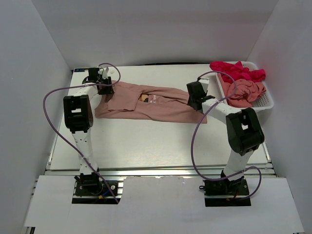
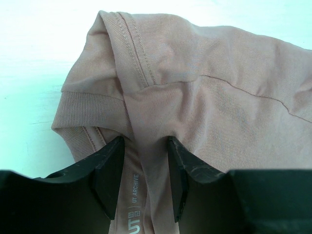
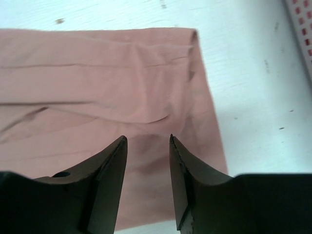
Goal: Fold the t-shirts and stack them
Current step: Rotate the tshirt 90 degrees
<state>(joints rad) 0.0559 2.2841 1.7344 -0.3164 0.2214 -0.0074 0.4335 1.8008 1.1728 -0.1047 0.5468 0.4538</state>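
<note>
Black fingers (image 2: 109,175) of the left gripper (image 2: 144,141) fill the bottom of the left wrist view, set part way apart with a raised ridge of cloth filling the gap. Cannot tell whether they pinch it or only straddle it. Cloth is the salmon-pink t-shirt (image 1: 146,105), here at its ribbed collar and shoulder seam; the printed neck label (image 2: 134,187) reading UT ARCHIVE shows just beside the left finger. Shirt lies lengthwise across the far half of the table (image 1: 146,146), folded into a long narrow band, small chest print (image 1: 145,98) facing up near the middle. Left gripper at the band's left far corner, right gripper (image 3: 146,139) at its right end. Right jaws apart, nothing between them, flat hem end of the shirt below, bare table beyond the edge. White mesh basket (image 1: 265,105) sits at the table's right far corner, near the right gripper but apart from the spread shirt. In it: a magenta-red t-shirt (image 1: 236,69) crumpled at the far end, a second pink t-shirt (image 1: 246,91) bunched at the near end, the two touching. Purple cables (image 1: 48,102) loop off both arms.
</note>
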